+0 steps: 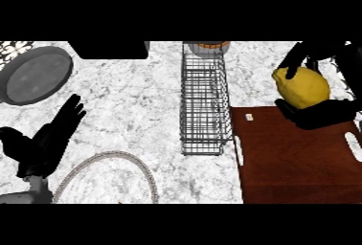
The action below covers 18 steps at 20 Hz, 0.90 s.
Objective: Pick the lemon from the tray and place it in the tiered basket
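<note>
Worktop: white-and-grey marbled stone worktop (141,110) runs across the whole view, with a dark red-brown wooden tray (304,162) lying on its right side.
Lemon: the plump yellow lemon (304,86) is up off the tray, over the tray's far edge, its long axis running roughly from near to far.
Right hand: the black right hand (322,112) is curled round the lemon, fingers over its top and the thumb side under it, so it pinches the fruit between them.
Basket: the tall grey wire tiered basket (205,110) stands to the left of the lemon, just beside the tray's left edge, its long side running away from the viewer.
Direction: the carry looks to be a plain leftward one; the right hand is much the nearer.
Room: bare worktop lies between; I'd judge the basket's wire rim the edge to mind.
Left hand: the black left hand (46,139) rests spread at the lower left, well apart.
Others: a round grey plate (35,74) at far left, a pale ring-shaped rim (113,167) near the front.
</note>
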Available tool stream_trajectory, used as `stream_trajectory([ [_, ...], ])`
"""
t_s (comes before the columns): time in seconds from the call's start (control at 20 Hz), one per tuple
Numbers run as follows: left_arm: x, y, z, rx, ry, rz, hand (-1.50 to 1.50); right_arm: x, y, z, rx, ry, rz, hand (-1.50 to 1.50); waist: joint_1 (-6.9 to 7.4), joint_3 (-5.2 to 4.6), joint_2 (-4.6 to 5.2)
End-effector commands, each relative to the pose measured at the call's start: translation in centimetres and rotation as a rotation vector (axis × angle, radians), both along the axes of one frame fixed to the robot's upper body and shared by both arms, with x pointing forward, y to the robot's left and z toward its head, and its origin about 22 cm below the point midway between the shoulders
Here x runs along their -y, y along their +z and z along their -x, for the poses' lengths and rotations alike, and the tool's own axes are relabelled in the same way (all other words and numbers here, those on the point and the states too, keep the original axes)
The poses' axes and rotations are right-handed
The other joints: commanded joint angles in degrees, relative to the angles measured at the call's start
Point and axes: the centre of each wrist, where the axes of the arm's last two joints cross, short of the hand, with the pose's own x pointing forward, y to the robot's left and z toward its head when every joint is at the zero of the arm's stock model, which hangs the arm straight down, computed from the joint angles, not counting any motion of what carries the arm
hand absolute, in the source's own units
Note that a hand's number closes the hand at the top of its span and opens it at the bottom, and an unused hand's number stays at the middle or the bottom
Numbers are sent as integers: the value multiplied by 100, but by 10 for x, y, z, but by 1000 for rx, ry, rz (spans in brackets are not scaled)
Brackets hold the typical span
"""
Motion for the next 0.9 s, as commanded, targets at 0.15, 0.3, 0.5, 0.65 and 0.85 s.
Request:
stream_trajectory([
  [0.15, 14, 5, 3, 10, -9, -12, 0, -77, 3, 3, -59, -17, 13, 150, 50, 4, 14],
  [0.3, 2, 19, -10, 5, 12, -24, 0, -84, 1, 20, -62, -26, 18, 150, 6, 6, 12],
  [0.5, 3, -19, -8, -8, -15, 0, 0, -97, -9, -13, -135, -44, 34, 150, 15, 4, 27],
  [0.65, 20, -19, -7, 2, -9, -7, 0, -112, -10, -25, -130, -51, 68, 150, 28, 5, 27],
  [0.85, 8, -4, -12, 4, 19, -21, 0, -108, -35, -30, -104, -53, 79, 150, 28, 7, 26],
])
